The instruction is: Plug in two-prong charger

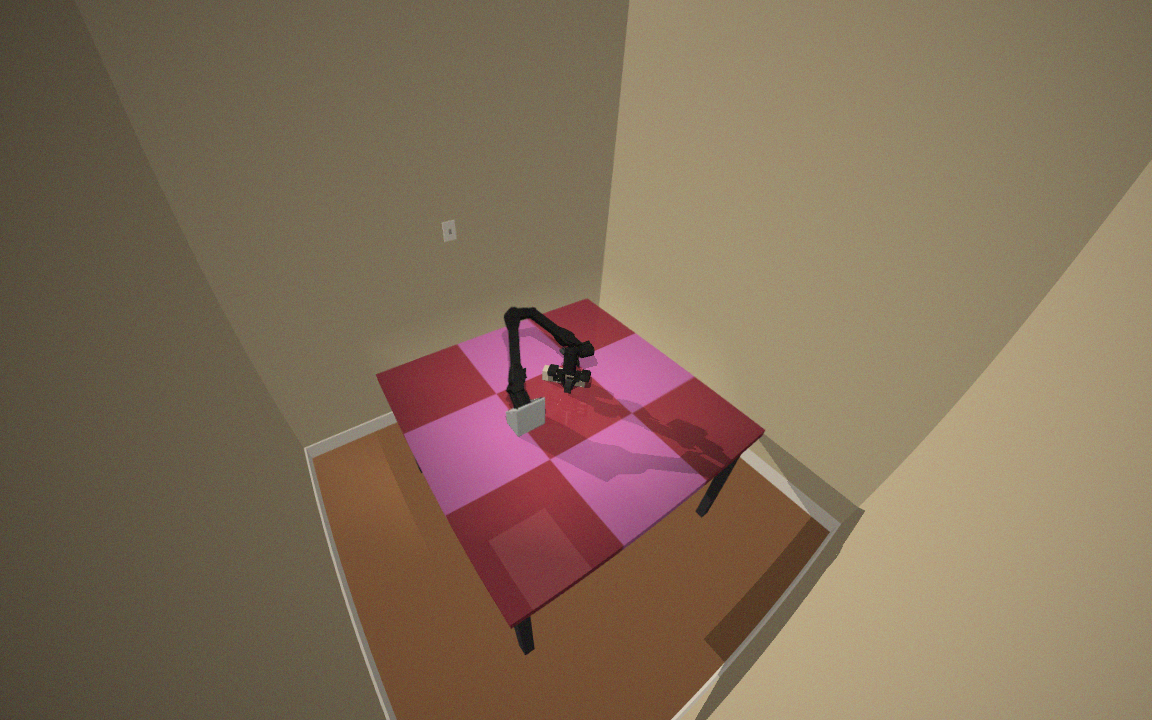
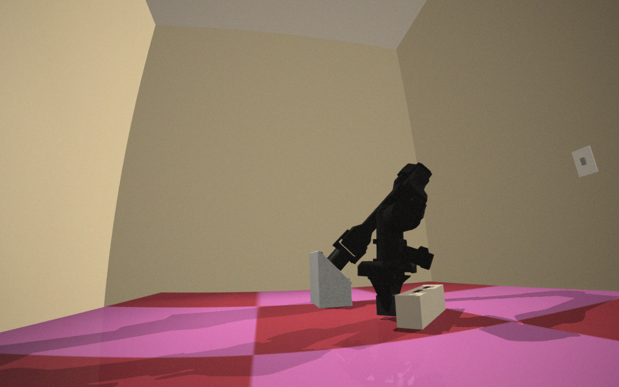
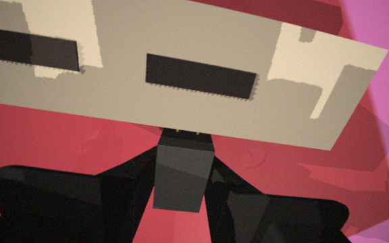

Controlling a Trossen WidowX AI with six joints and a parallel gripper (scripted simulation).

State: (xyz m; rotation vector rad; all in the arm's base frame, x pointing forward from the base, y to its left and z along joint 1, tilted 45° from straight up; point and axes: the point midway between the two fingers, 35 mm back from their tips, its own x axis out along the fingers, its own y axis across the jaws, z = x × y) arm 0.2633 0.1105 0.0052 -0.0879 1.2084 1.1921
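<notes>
The cream power strip [image 1: 547, 371] [image 2: 409, 312] [image 3: 120, 84] stands on the table, with two dark rectangles on its top face. My gripper [image 1: 568, 386] [image 2: 386, 305] [image 3: 183, 152] points down beside the strip's long side and is shut on the dark grey charger [image 3: 183, 189]. In the wrist view the charger is upright between the fingers, its front end at the strip's lower edge, below the right-hand rectangle. Only short bits of the two gold prongs show; their tips are hidden by the strip. The outlet holes are not visible, so I cannot tell whether the prongs are in any.
The table [image 1: 544, 564] [image 2: 206, 331] has a red and pink checker top. The arm's grey wedge-shaped base [image 1: 528, 418] [image 2: 331, 288] stands on it near the gripper. A wall plate [image 1: 448, 231] [image 2: 584, 161] is on a wall.
</notes>
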